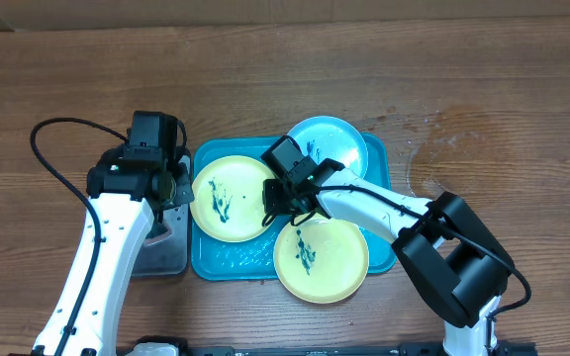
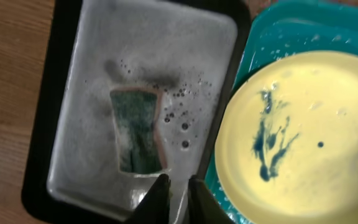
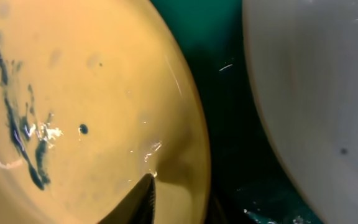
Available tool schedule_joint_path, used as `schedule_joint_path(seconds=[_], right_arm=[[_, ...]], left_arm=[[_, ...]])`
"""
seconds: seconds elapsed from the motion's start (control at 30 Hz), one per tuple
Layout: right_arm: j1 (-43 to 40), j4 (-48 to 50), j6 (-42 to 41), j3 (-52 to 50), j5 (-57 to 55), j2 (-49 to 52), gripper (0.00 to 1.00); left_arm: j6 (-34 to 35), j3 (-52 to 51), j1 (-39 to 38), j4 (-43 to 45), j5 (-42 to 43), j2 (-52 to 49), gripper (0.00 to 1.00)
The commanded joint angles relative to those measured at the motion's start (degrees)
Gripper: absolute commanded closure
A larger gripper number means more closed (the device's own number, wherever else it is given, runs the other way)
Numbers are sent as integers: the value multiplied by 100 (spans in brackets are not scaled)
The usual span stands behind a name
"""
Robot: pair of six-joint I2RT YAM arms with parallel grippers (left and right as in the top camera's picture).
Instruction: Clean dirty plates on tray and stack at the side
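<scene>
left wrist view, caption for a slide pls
Pincer above a sponge in the soapy grey tray, beside a smeared yellow plate.

The wooden desk [image 1: 285,79] carries the turquoise tray [image 1: 206,265] and, touching its left side, a grey metal tray [image 1: 161,255] with a black rim.

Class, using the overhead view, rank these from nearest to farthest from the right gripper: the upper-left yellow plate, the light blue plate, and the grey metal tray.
Measured from the right gripper:
1. Upper-left yellow plate, directly beneath the fingertips, at its right rim.
2. Light blue plate, up and to the right, behind the wrist.
3. Grey metal tray, far left, beyond the yellow plate.
</scene>
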State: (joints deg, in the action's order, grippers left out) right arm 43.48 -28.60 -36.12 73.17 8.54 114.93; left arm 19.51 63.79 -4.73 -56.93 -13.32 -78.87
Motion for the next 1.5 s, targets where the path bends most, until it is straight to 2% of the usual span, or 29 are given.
schedule_joint_path(seconds=[0.0,0.07,0.13,0.2,0.23,0.27,0.43,0.5,0.53,0.63,0.67,0.8,0.9,1.0,1.33,1.47], right_arm=[[17,-48,81,-2,15,107,56],[17,-109,205,24,70,76,50],[17,-310,214,118,48,7,48],[20,-514,361,240,48,-103,25],[28,-608,444,306,48,-173,19],[28,-699,468,367,44,-238,1],[28,-1025,468,671,46,-527,0],[28,-1152,466,796,48,-597,0],[28,-1257,466,879,48,-636,1],[28,-1685,470,1167,46,-728,13],[28,-1858,505,1292,46,-754,18],[28,-2605,638,1834,-129,-774,50],[35,-3042,643,2164,-328,-780,66],[33,-3259,706,2374,-361,-780,68],[33,-3287,704,2413,-407,-780,66],[33,-3287,702,2413,-553,-780,66]], left_arm=[[90,-197,33,225,-42,13,74],[90,-374,35,481,-39,11,73],[90,-540,35,708,-39,7,80],[94,-710,35,940,-13,-15,81],[136,-776,33,1029,-15,-31,81],[136,-839,33,1132,-11,-52,81],[149,-1115,39,1550,-15,-136,80],[146,-1167,63,1646,-17,-216,83],[146,-1180,96,1683,-17,-284,85],[153,-1198,247,1803,4,-588,96],[151,-1196,313,1858,57,-726,96],[116,-1196,564,2114,496,-1311,96],[-144,-1196,660,2358,986,-1672,96],[-334,-1196,658,2463,1211,-1829,96],[-1067,-1193,643,2503,2096,-1829,96],[-1161,-1193,560,2557,2245,-1829,96]])
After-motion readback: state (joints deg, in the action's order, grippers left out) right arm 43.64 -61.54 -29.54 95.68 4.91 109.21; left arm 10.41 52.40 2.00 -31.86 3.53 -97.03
